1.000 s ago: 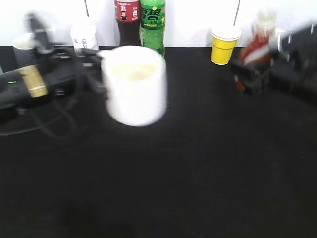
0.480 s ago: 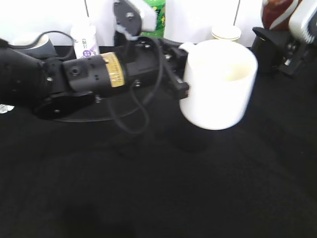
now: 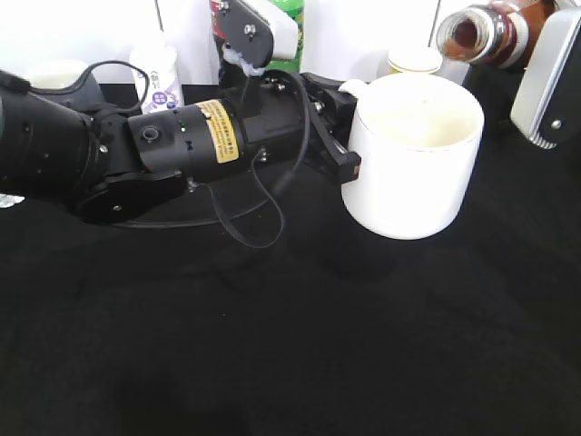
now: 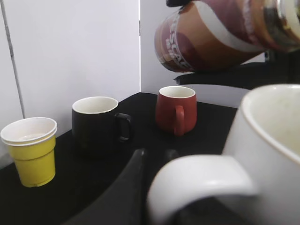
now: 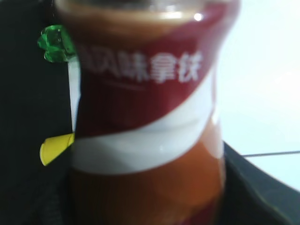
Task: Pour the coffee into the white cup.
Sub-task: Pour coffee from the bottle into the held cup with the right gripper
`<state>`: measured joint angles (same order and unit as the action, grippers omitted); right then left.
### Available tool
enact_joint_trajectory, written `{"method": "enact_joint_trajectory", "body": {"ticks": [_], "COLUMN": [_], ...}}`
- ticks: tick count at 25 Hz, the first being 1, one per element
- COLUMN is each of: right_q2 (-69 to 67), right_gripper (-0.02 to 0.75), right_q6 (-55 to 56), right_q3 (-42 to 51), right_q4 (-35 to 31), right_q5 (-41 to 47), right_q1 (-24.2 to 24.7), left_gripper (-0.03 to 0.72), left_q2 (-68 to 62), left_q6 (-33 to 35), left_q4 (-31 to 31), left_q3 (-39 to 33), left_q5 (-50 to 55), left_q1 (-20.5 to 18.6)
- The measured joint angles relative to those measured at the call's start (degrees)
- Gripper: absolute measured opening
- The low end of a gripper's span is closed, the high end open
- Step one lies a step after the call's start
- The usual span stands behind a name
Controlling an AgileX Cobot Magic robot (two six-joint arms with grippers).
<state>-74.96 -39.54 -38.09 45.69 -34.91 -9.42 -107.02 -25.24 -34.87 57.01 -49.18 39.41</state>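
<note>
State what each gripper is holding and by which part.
The left gripper holds the white cup by its loop handle. The right gripper holds the coffee bottle around its body, tipped with its open mouth above the cup; its fingertips are visible.

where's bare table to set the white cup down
The black table lies bare in front of the white cup and left arm. The back edge is crowded: yellow cup, black mug, red mug, bottles.

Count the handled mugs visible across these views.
3: the white cup held by the left pincer; a black mug and a red mug at the back. Others may be hidden.
</note>
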Motion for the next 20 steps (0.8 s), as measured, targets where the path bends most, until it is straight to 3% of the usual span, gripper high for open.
{"method": "enact_joint_trajectory", "body": {"ticks": [20], "right_q2": [0.0], "right_gripper": [0.518], "right_q6": [-6.5], "right_q3": [0.0], "right_q4": [0.0], "right_q5": [-0.1], "right_q1": [0.0], "left_gripper": [0.074], "left_q2": [0.0], "left_q6": [-0.8], "left_q4": [-0.8], "left_q3": [0.0], "left_q5": [0.3], "left_q1": [0.0]}}
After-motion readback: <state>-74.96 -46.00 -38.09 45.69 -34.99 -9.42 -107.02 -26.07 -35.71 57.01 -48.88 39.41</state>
